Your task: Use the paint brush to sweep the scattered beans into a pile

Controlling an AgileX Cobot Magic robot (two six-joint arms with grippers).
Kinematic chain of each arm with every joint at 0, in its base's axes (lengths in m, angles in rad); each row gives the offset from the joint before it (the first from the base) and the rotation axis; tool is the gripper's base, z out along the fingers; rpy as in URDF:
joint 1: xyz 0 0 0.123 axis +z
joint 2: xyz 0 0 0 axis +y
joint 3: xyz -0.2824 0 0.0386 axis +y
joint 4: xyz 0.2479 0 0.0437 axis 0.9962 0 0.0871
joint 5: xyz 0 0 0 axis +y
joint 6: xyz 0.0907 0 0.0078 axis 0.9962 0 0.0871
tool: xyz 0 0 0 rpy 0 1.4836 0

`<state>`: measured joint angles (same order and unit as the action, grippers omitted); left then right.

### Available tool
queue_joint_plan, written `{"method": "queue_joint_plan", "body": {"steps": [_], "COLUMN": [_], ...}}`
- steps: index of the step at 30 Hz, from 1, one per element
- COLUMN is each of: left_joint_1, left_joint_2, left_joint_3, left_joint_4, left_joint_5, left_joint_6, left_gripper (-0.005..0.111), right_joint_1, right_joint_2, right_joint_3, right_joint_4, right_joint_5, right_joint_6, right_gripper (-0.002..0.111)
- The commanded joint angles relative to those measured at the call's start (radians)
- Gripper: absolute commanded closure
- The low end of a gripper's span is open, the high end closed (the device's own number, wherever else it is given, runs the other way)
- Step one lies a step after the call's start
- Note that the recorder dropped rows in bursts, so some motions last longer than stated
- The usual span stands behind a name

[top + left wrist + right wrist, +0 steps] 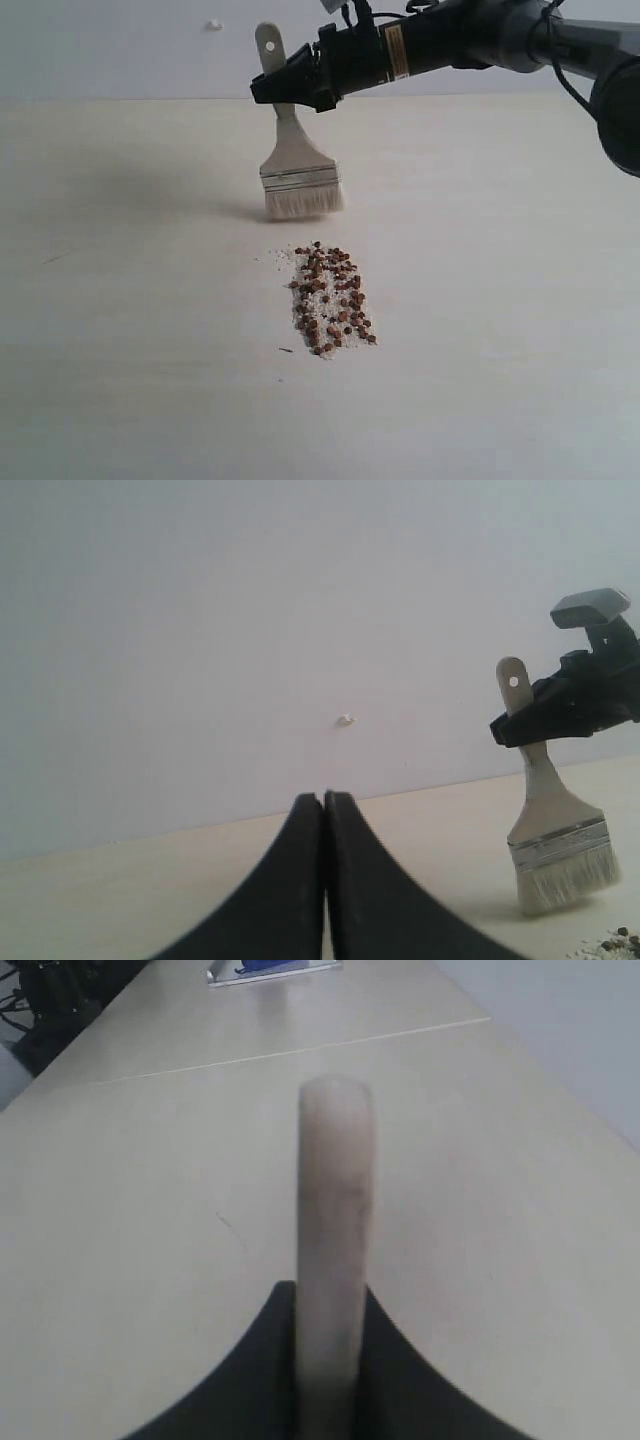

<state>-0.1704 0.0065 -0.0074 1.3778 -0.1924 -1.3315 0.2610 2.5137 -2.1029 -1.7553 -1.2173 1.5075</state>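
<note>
The paint brush (297, 160) hangs upright, bristles down just above the table, behind the beans. My right gripper (290, 88) is shut on its pale wooden handle (334, 1220), which runs between the two black fingers. The reddish-brown beans (331, 298), mixed with whitish crumbs, lie in one long narrow pile at the table's middle. The left wrist view shows the brush (552, 830) and a few beans (622, 936) at its corner. My left gripper (325, 798) is shut and holds nothing; it is out of the exterior view.
A pale table (120, 300) meets a plain wall (120, 50) that carries a small white speck (214, 24). A blue and clear object (270, 968) stands at the table's end in the right wrist view. A thin dark fleck (286, 350) lies beside the pile.
</note>
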Motion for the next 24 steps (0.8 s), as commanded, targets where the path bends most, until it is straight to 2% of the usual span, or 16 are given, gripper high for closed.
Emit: {"method": "queue_joint_plan", "body": {"steps": [1,9,24], "left_joint_1": [0.001,0.001,0.001], "left_joint_2": [-0.007,-0.007,-0.007], "left_joint_3": [-0.002,-0.002,-0.002], "left_joint_4": [0.001,0.001,0.001], "left_joint_5": [-0.003,-0.003,-0.003], "left_joint_6": [0.002,0.002,0.002], "left_gripper": [0.107,0.107,0.107], "right_joint_1": [0.023,0.034,0.034], "right_joint_2": [-0.006,-0.006,-0.069], "right_joint_3": [-0.007,0.139,0.142], "right_joint_4": [0.011,0.011,0.011], "right_joint_5": [-0.004,-0.004,-0.004], "right_joint_6": [0.048,-0.022,0.032], "right_gripper": [0.108,0.108,0.108]}}
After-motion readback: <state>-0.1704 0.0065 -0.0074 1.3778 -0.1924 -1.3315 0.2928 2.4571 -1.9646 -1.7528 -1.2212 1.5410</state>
